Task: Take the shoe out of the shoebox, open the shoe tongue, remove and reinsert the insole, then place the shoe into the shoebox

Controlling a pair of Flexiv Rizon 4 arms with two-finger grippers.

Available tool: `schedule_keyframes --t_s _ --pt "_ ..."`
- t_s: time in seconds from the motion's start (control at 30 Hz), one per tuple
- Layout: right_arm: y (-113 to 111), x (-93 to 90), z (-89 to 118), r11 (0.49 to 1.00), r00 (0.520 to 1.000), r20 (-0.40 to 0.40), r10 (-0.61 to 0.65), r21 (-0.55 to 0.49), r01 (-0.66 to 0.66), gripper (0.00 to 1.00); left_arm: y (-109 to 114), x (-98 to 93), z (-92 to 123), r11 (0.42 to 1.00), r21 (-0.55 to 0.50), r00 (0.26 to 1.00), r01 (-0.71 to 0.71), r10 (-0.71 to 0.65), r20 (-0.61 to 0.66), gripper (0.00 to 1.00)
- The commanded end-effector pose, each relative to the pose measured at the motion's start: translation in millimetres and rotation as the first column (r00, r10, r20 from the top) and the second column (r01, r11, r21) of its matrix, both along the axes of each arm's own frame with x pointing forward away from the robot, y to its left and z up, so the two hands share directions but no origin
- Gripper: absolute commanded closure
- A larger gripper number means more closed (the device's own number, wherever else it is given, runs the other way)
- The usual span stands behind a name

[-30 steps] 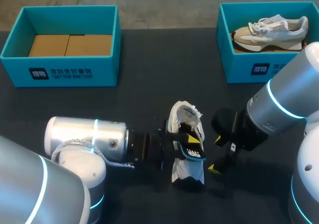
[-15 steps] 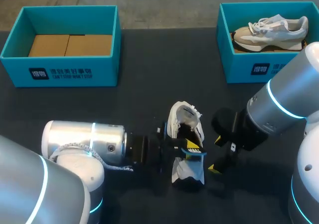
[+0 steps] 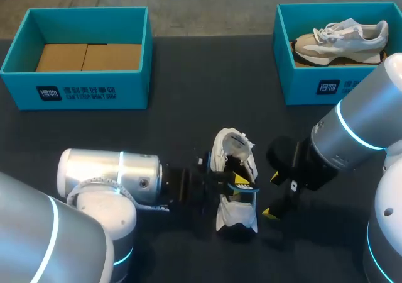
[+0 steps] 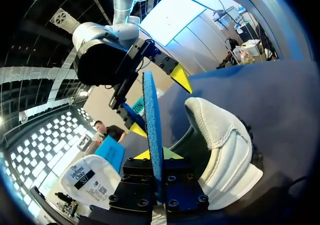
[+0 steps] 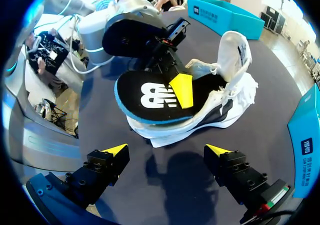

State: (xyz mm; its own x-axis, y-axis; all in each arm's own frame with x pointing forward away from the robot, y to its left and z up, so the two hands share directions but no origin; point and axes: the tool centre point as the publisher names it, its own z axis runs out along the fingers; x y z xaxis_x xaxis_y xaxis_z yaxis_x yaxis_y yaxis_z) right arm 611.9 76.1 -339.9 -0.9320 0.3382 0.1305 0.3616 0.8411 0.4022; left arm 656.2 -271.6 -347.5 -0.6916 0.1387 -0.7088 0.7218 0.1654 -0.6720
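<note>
While the white mesh sports shoe (image 3: 235, 215) stands on its sole on the dark counter (image 3: 188, 75), near the front edge, the flat black insole w/ a blue rim (image 5: 150, 97) is held by the L gripper (image 3: 237, 181), which is clamped on it from both faces. The insole is laid across the shoe's open mouth. How much of it is tucked in can't be seen.

Vs. 1 s ago, less of the insole's black face is shown from above, so it has been turned or pushed a bit. The L arm was lowered a little. The R gripper (image 5: 166, 150) has not been moved. It is kept wide open just beside the shoe, w/ nothing in it.

So the insole step is judged to be in hand, approx. mid-task. Whether the insole is going out or back in can't be told. The shoe has yet to be boxed. The empty teal cardboard shoebox (image 3: 75, 94) is well apart at the far L. A second teal shoebox (image 3: 314, 85) at the far R is filled w/ another pale shoe (image 3: 342, 41).
</note>
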Motion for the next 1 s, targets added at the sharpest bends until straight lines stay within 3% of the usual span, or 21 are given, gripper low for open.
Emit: schedule_keyframes --t_s 0.03,0.1,0.2,0.7,0.8,0.83,1.0 --pt "0.0 -1.4 -0.2 1.0 1.0 0.002 -0.002 0.0 0.002 0.0 0.8 -0.7 3.6 1.0 0.0 1.0 0.009 -0.009 -0.008 0.98" --pt "0.0 -1.4 -0.2 1.0 1.0 0.002 -0.002 0.0 0.002 0.0 2.3 -3.6 5.4 1.0 -0.004 1.0 0.012 -0.012 -0.012 0.69" --pt "0.0 -1.4 -0.2 1.0 1.0 0.002 -0.002 0.0 0.002 0.0 5.2 -8.3 10.9 1.0 -0.014 1.0 0.016 -0.016 -0.016 0.64" --pt "0.0 -1.4 -0.2 1.0 1.0 0.002 -0.002 0.0 0.002 0.0 14.0 -27.4 23.2 1.0 -0.015 1.0 0.024 -0.024 0.017 0.69" --pt "0.0 -1.4 -0.2 1.0 1.0 0.002 -0.002 0.0 0.002 0.0 12.9 -24.5 19.2 1.0 -0.016 0.999 0.024 -0.024 0.028 0.87" --pt "0.0 -1.4 -0.2 1.0 1.0 0.002 -0.002 0.0 0.002 0.0 12.0 -23.4 17.5 1.0 -0.015 0.999 0.026 -0.025 0.031 0.99" --pt "0.0 -1.4 -0.2 1.0 1.0 0.002 -0.002 0.0 0.002 0.0 8.0 -19.6 8.6 0.999 0.004 0.994 0.054 -0.054 0.092 1.0"
